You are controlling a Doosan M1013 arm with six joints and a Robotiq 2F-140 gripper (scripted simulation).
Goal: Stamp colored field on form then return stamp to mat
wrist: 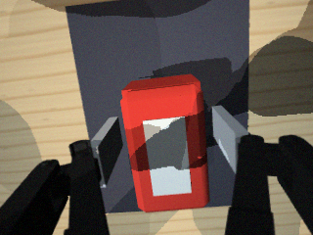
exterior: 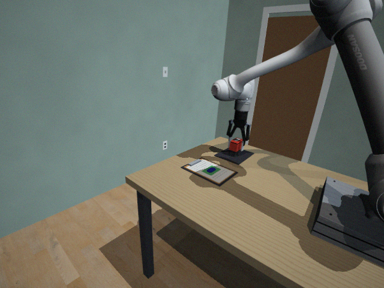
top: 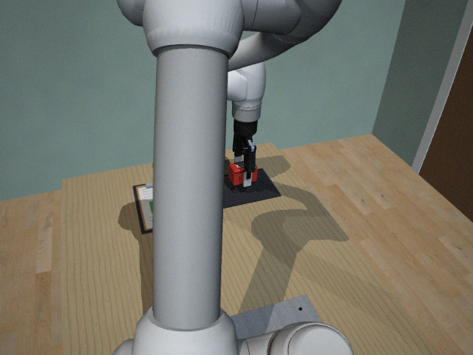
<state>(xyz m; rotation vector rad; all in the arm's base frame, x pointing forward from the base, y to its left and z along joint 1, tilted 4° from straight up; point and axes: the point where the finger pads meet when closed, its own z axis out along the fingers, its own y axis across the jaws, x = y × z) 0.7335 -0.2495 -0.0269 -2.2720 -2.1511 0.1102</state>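
The red stamp stands upright on the dark mat, with a pale window on its top. It also shows in the top view and the exterior view. My gripper is straight above it, fingers on either side of the stamp. The fingers are open, and a gap shows between each pad and the stamp's sides. The form on its clipboard lies on the table beside the mat; its green field carries a dark blue mark. In the top view my arm hides most of the form.
The mat lies near the table's far edge. The robot's grey base plate sits at the near right of the table. A door is behind the table.
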